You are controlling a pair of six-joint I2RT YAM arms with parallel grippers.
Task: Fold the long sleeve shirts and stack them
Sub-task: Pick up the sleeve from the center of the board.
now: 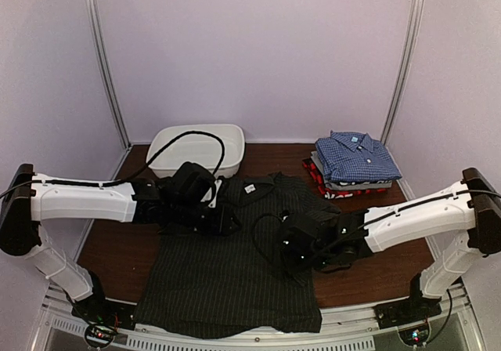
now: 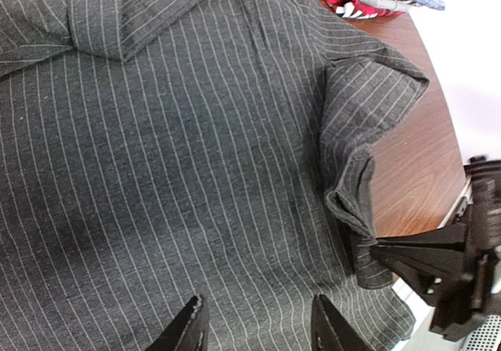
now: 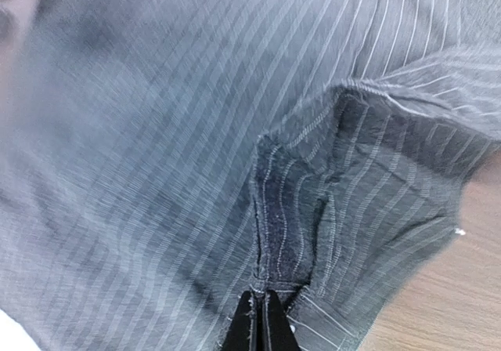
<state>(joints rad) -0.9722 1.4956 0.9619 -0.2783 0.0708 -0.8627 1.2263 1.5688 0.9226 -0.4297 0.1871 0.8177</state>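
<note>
A black pinstriped shirt (image 1: pixel 227 280) lies spread flat on a dark wood table (image 1: pixel 117 249), collar pointing away from me and hem toward me. Everything below is placed relative to this shirt.

My right gripper (image 3: pixel 263 308) sits over the shirt's right edge. Its jaws are pressed fully together, pinching the stitched edge of the sleeve (image 3: pixel 376 194), which is doubled over on itself there. My left gripper (image 2: pixel 257 312) hovers above the shirt's body, left of its middle. Its jaws stand about half apart and hold nothing.

Beyond the shirt's right shoulder is a stack of folded shirts (image 1: pixel 344 180), with a blue checked one (image 1: pixel 356 157) on top. Beyond the left shoulder stands a white tub (image 1: pixel 196 147).

I judge the step in hand to be folding this sleeve in across the shirt's body. To do it well, I should:

- Lift the pinched edge only a little, so that only the sleeve rises and the body stays put.
- Carry it toward the shirt's middle in a low arc, keeping the crease running straight from shoulder to hem.
- Lower my left gripper onto the body as an anchor if the cloth starts to drag.
- Let go only once the sleeve lies flat, and check that no bunching hides beneath it.

The grip looks thin, right at the seam, so a quick pull could slip it free.
</note>
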